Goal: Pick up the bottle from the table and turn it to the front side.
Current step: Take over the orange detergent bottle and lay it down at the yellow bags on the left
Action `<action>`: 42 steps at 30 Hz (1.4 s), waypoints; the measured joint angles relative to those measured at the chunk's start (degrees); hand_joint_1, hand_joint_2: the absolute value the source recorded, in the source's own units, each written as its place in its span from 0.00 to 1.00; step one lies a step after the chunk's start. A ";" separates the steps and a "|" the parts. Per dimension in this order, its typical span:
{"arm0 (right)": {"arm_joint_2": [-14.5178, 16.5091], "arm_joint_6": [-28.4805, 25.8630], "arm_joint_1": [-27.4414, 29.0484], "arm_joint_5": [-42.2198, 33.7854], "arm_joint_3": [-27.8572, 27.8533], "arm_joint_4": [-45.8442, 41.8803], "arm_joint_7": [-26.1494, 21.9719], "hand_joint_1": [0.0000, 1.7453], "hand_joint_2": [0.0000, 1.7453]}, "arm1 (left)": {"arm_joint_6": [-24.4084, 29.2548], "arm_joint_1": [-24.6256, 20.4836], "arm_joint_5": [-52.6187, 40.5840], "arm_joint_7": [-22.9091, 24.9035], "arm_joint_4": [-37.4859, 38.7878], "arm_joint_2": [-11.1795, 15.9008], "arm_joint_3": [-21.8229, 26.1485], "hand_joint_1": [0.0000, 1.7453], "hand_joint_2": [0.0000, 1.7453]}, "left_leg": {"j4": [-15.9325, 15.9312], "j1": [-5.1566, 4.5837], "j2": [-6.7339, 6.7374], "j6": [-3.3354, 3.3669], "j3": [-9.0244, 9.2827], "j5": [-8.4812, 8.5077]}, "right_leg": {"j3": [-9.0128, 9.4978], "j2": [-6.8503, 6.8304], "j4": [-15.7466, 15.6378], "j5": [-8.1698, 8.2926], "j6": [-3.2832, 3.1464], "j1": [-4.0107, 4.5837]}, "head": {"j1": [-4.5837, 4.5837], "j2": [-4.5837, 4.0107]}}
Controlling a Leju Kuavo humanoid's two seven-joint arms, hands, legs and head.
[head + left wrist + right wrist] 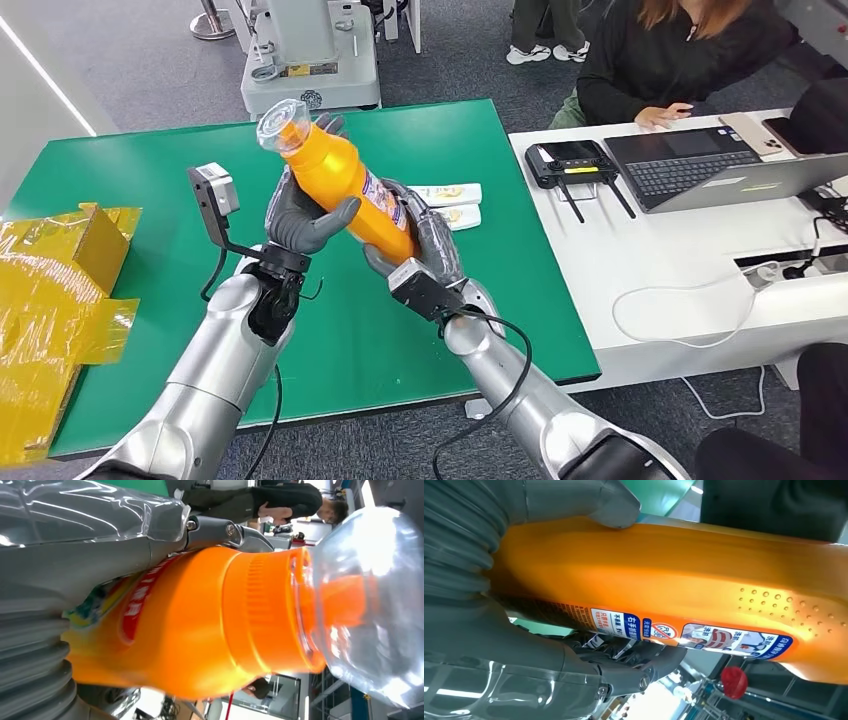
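Right hand: fingers wrapped around lower body of orange plastic bottle, nearer end. Left hand: gripping upper body, just below clear domed cap. Bottle held above green table, long axis tilted up and away; printed label against right palm, likely needing rotation about that axis.

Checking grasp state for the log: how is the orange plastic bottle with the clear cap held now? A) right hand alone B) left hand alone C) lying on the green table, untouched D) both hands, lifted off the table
D: the orange plastic bottle with the clear cap is tilted in the air above the green table, with the left hand gripping its upper body and the right hand its lower end.
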 joint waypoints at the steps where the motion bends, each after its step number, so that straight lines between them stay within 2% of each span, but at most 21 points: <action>1: 0.14 -0.01 -0.01 0.48 0.53 0.25 0.08 1.00 1.00 | 0.24 -0.38 -0.34 -0.14 0.93 0.13 0.02 0.00 1.00 | 0.00 0.00 0.01 0.00 0.00 0.00 | 0.00 0.00 0.00 0.00 0.00 0.00 | 0.01 0.00; 12: 0.25 -1.01 -0.19 4.19 4.32 4.54 2.50 1.00 1.00 | -0.01 -1.84 -3.15 -1.84 8.22 1.97 0.70 0.00 1.00 | 0.00 0.00 0.01 -0.03 0.00 0.02 | -0.01 0.01 -0.01 0.00 0.00 -0.01 | 0.01 0.00; 22: -2.49 -1.57 1.64 4.66 5.74 8.41 2.92 1.00 1.00 | -0.31 -3.28 -3.58 -2.11 10.57 3.50 2.50 0.00 1.00 | 0.00 -0.01 0.01 -0.03 -0.01 0.02 | -0.02 0.00 -0.01 0.00 0.00 -0.01 | 0.00 0.00; 31: -4.86 -3.49 4.16 3.73 5.89 8.50 1.00 1.00 1.00 | -2.70 -3.21 -4.89 -2.35 11.25 3.73 3.17 0.00 1.00 | 0.00 -0.01 0.02 -0.03 -0.01 0.02 | -0.03 0.01 -0.02 0.00 0.00 -0.01 | 0.01 0.00; 42: -5.88 -5.51 4.91 0.76 5.84 7.32 -0.94 1.00 1.00 | -4.74 -3.16 -3.92 -1.74 11.27 3.25 3.38 0.00 1.00 | 0.01 -0.01 0.02 -0.03 -0.01 0.02 | -0.03 0.01 -0.01 0.00 0.00 -0.01 | 0.00 0.00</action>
